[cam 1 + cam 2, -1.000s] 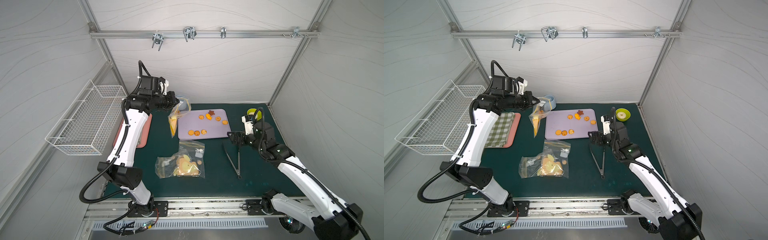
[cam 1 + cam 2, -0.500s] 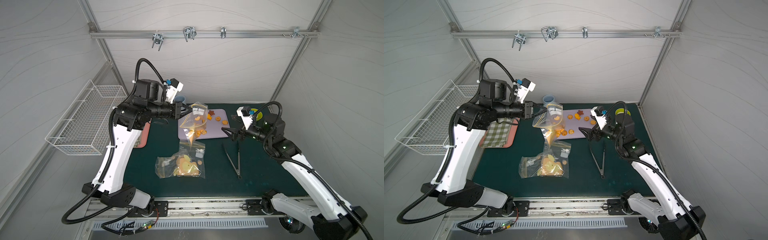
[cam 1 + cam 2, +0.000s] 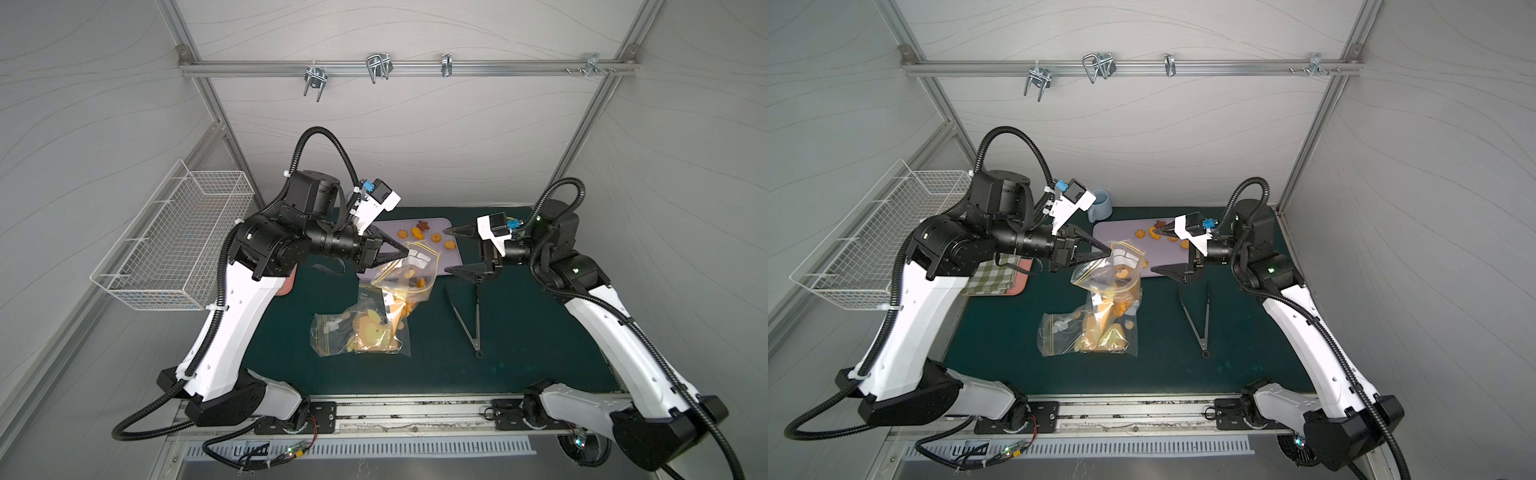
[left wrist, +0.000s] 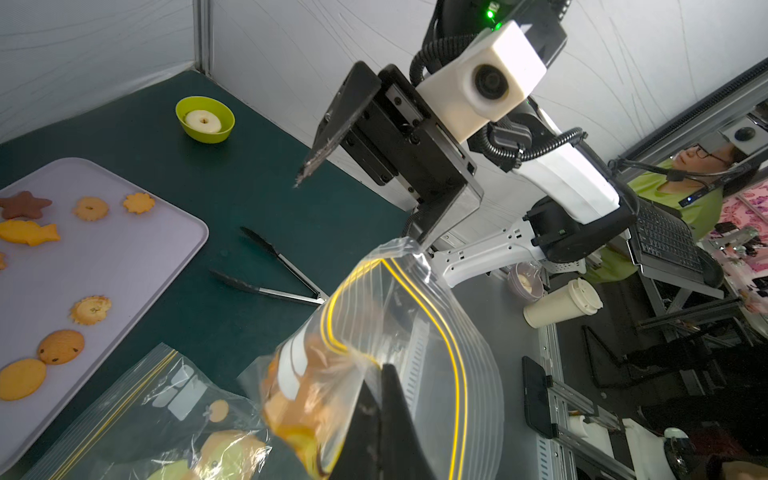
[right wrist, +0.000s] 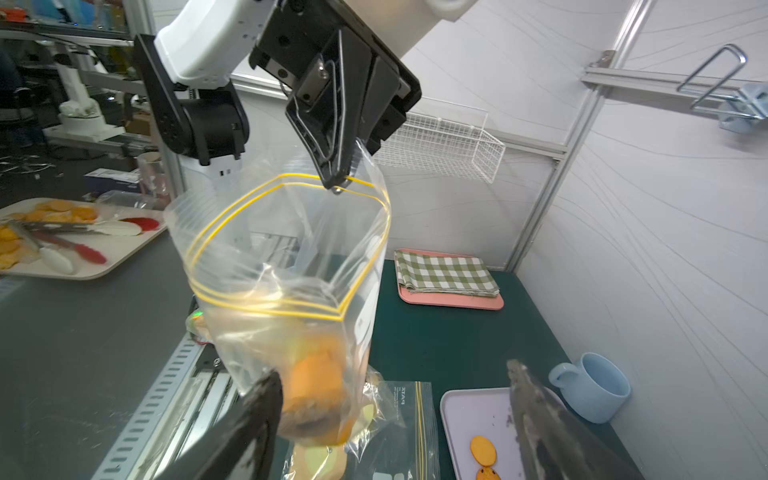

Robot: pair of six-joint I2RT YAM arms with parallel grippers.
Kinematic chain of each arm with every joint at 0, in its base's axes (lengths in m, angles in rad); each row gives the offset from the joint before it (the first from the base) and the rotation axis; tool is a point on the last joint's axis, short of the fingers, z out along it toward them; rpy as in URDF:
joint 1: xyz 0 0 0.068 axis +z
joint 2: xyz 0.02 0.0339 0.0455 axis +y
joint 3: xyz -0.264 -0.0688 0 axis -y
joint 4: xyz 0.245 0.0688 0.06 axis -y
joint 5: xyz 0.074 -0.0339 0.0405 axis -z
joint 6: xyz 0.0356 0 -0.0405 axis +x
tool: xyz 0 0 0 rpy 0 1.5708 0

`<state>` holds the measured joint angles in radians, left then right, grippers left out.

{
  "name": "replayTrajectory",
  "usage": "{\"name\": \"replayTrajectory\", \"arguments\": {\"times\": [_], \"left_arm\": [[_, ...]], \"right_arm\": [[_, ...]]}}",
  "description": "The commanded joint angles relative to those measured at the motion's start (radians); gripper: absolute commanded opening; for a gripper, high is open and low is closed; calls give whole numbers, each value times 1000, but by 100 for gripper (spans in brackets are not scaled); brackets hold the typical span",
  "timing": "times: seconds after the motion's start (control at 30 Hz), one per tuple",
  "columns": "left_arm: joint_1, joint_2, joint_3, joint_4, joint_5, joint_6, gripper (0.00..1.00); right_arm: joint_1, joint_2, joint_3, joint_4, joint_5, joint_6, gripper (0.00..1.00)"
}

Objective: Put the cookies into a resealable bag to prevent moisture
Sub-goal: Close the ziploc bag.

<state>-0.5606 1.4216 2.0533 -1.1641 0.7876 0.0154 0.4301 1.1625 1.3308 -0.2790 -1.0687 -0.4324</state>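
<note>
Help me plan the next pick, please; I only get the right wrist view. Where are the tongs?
Observer: The tongs lie on the mat beside the tray, untouched.
Operator: I see the left tool pinching the bag. How many cookies are on that tray?
Observer: Eight cookies in the left wrist view, one cut by the frame edge.
Operator: Anything else nearby?
Observer: A green bowl stands near the mat's corner, apart from the tray.
</note>
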Motion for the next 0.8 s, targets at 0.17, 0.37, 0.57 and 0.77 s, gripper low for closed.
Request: {"name": "replayTrajectory", "arguments": {"times": [0.17, 0.37, 0.57, 0.77], "left_arm": [[-25, -14, 52, -8, 52, 72, 0], [-42, -6, 65, -21, 49, 83, 0], [-48, -8, 64, -23, 45, 88, 0], [-50, -10, 64, -25, 44, 89, 0]], "right_arm": [[12, 56, 98, -87, -226, -91, 80], [71, 87, 121, -109, -212, -114, 77], [103, 107, 136, -117, -201, -127, 63], [107, 104, 135, -123, -199, -132, 61]]}}
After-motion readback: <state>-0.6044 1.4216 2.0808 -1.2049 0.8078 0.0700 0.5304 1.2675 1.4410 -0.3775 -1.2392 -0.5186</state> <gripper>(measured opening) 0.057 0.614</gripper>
